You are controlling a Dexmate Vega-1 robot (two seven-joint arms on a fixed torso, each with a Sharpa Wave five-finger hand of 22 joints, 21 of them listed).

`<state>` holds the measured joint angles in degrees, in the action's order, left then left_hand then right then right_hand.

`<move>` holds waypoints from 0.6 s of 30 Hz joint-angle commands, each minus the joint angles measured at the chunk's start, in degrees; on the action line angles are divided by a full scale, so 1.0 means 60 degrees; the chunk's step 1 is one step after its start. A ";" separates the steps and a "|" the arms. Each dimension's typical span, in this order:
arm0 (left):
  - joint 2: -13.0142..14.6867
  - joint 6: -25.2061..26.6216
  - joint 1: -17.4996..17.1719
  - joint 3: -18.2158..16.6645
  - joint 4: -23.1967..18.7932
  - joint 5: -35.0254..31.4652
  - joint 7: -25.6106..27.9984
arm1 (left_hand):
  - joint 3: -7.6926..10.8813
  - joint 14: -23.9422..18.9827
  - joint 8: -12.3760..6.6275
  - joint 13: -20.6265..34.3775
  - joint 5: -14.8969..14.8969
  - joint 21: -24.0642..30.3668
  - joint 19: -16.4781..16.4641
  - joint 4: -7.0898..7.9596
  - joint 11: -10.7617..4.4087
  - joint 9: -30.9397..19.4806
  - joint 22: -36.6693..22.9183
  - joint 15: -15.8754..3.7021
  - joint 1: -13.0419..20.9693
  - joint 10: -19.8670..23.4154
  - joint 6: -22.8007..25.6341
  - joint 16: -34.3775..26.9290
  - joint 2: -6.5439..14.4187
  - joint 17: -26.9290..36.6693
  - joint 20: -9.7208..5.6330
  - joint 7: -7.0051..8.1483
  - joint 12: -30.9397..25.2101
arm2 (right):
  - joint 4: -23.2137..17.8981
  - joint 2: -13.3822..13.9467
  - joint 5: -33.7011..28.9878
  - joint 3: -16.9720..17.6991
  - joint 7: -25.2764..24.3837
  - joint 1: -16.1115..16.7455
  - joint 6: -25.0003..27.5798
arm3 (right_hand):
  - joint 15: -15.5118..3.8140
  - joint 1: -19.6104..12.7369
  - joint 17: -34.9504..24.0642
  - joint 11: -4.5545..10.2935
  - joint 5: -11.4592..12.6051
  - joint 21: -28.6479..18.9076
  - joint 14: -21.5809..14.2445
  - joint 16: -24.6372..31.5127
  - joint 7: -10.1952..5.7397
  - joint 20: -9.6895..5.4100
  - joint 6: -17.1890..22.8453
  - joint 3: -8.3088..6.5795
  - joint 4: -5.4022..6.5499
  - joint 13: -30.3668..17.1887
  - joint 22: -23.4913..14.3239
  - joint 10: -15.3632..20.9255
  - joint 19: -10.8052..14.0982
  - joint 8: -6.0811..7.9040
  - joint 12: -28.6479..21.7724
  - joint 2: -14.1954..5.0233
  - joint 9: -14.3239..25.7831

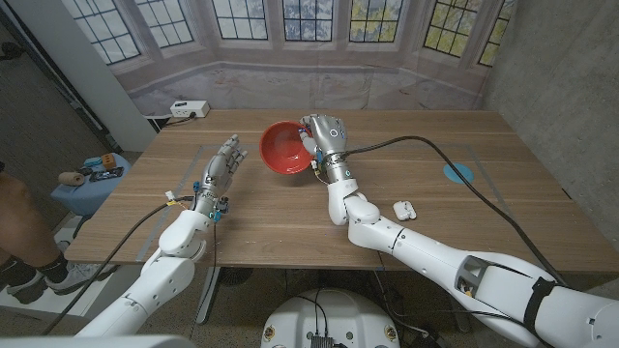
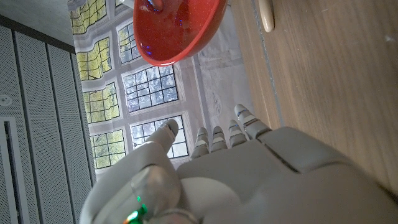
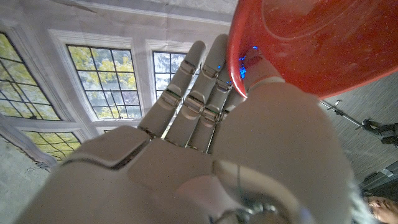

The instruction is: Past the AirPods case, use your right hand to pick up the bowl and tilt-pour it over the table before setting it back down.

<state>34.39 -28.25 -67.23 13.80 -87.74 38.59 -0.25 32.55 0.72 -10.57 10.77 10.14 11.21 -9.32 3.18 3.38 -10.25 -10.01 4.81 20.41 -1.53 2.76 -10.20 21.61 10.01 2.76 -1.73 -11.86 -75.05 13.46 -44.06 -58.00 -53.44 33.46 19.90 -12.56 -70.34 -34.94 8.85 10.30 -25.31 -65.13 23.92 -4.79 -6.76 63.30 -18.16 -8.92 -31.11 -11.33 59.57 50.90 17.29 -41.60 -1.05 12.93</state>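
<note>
Right hand (image 1: pixel 327 138) is gripping the red bowl (image 1: pixel 285 148) by its right rim, tilting it leftward above the table (image 1: pixel 464 208); left hand (image 1: pixel 221 170) is waiting released, apart.

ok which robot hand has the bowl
The right robot hand: it grips the rim of the red bowl, tilted above the table. The left robot hand holds nothing, fingers apart.

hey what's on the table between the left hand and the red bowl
Nothing: in the head view, only bare wood separates the left hand from the red bowl.
</note>
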 commanded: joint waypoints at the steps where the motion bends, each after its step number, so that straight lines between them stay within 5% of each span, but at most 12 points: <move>1: 0.0108 -0.0090 -0.0109 -0.0087 -0.0069 -0.0061 -0.0056 | 0.0042 -0.0073 -0.0035 0.0042 0.0041 0.0031 -0.0042 0.0083 0.0004 -0.0035 -0.0018 0.0031 -0.2446 0.0050 0.0086 -0.0041 -0.2339 0.0021 0.0046 0.0021 -0.0013 | 0.0743 -0.0243 0.0034 -0.0173 -0.0586 -0.0242 0.0123 | -0.0169 -0.0082 -0.0061 0.0031 0.0078 -0.0099 -0.0068 -0.0047 0.0008 -0.0141 -0.0005 0.0000 0.0029 -0.0042 -0.0024 -0.0021 -0.0066 0.0042 0.0029 -0.0149 0.0033; 18: 0.0244 -0.0225 -0.0465 -0.0222 -0.0329 -0.0264 0.0125 | 0.0062 -0.0074 -0.0026 0.0040 0.0056 0.0023 -0.0039 0.0087 -0.0003 -0.0029 -0.0012 0.0022 -0.2454 0.0042 0.0081 -0.0027 -0.2341 0.0001 0.0057 0.0016 -0.0006 | 0.1641 -0.0492 0.0280 -0.0315 -0.1417 -0.0655 0.0229 | -0.0175 -0.0084 -0.0156 0.0025 0.0080 -0.0150 -0.0026 -0.0199 -0.0006 -0.0128 -0.0070 0.0007 0.0026 -0.0095 -0.0017 -0.0053 -0.0168 0.0039 0.0059 -0.0186 0.0051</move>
<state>35.29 -29.04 -68.32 13.15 -88.45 37.73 -0.40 32.79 0.60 -10.57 10.77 10.14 11.21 -9.31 3.41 3.38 -10.25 -10.00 4.92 20.34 -1.54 2.76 -10.20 21.68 9.86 2.76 -1.73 -11.86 -68.31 11.37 -43.31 -59.16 -58.33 31.07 20.97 -12.55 -70.58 -35.72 8.81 10.43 -25.68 -65.13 23.02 -4.69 -6.56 63.20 -18.16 -8.92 -31.49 -11.32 59.19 50.09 17.18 -41.14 -1.26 12.90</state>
